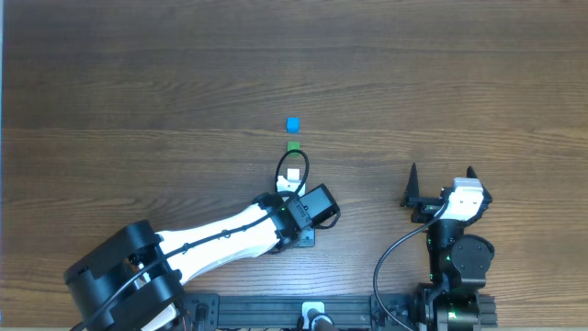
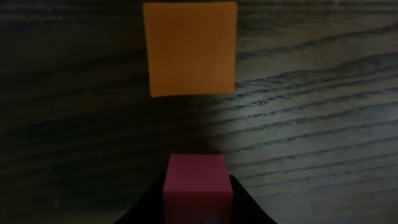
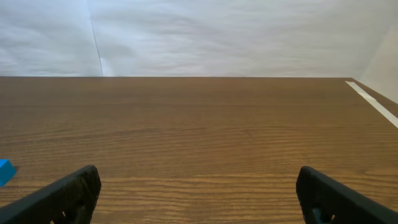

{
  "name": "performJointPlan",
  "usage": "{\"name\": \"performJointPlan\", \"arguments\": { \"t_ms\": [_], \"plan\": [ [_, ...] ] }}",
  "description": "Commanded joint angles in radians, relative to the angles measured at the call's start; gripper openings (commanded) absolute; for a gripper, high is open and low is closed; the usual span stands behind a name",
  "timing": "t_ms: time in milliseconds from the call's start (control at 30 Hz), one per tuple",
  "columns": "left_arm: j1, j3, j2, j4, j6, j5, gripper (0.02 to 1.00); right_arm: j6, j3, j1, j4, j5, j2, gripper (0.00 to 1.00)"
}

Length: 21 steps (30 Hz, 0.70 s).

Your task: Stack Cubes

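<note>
From above: small, plastic-looking green cube (image 1: 293,146) beyond the left gripper (image 1: 293,159), with the small blue cube (image 1: 293,124) just beyond it on the brown wood-grain table (image 1: 138,83), near but apart. Reaching there, the left arm stretched diagonally from its base to the middle, wrist turned down over the work. By contrast, the right arm folded close above its own base, the right gripper (image 1: 441,182) well apart from both cubes, fingers spread wide. Through the left wrist: red cube (image 2: 198,186) pinched between the two dark fingers, jaws flat against opposite faces, so clamped on it. Orange cube (image 2: 189,48) straight ahead, square-on and aligned. Cannot tell whether lifted clear of the table. Likely light, rigid and smooth-sided, so apt to slip or twist under an off-centre pinch. Best taken across two parallel faces, centred, with modest force. Through the right wrist: fingers held far apart, grasping nothing, levelled along the tabletop, blue cube (image 3: 5,172) well off from them.
</note>
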Motion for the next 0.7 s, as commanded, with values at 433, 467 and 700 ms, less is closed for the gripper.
{"name": "performJointPlan", "arguments": {
  "t_ms": [433,467,700],
  "plan": [
    [0.113,0.459,0.001,-0.388,-0.002,-0.073,0.038,0.0,-0.006,0.006,-0.002,-0.005,-0.005,0.993],
    [0.132,0.459,0.012,-0.386,0.0,-0.073,0.04,0.0,-0.006,0.006,-0.002,-0.005,-0.005,0.991],
    [0.199,0.459,0.098,-0.327,0.049,-0.065,0.038,0.0,-0.006,0.006,-0.002,-0.005,-0.005,0.993]
  ]
}}
